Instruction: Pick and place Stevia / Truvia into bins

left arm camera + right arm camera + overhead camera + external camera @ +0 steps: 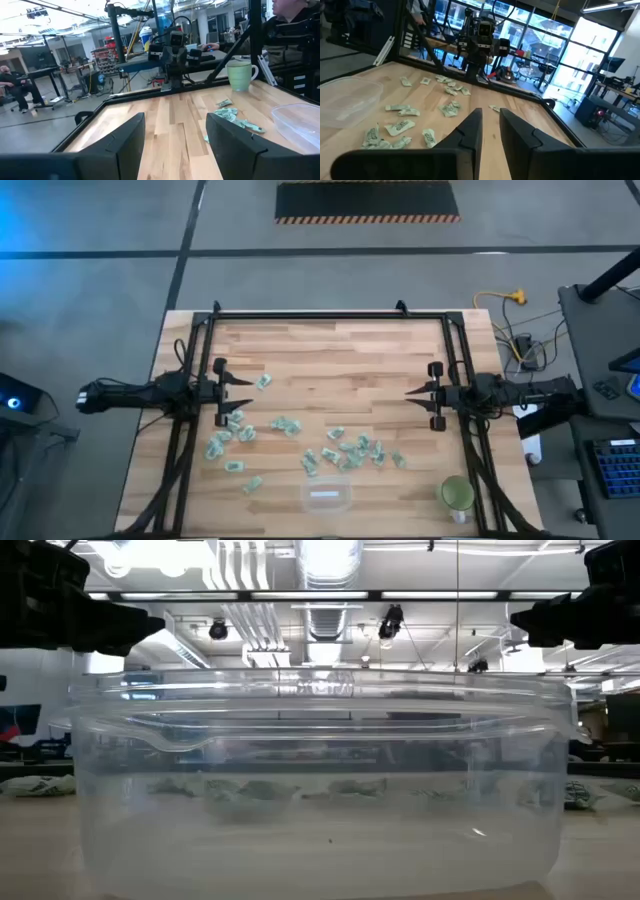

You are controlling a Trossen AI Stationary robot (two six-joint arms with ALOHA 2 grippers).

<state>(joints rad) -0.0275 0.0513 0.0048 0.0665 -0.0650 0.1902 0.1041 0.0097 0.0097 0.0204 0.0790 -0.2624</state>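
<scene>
Many small pale green and white Stevia / Truvia sachets (345, 450) lie flat and scattered over the middle and near part of the wooden table (330, 350); they also show in the wrist views (400, 125) (232, 116). The clear plastic bin (327, 496) stands at the near edge. My left gripper (250, 382) hovers level at the table's left side, open, with nothing between its fingers (130, 135). My right gripper (408, 392) hovers level at the right side, facing it. Its fingers (472, 125) stand a narrow gap apart on nothing.
A round green cup (456, 493) stands at the near right corner, right of the bin. A black frame (330, 313) runs along the table's far, left and right sides. Bare wood lies between the two grippers and toward the far edge. A person sits beyond the table (295, 20).
</scene>
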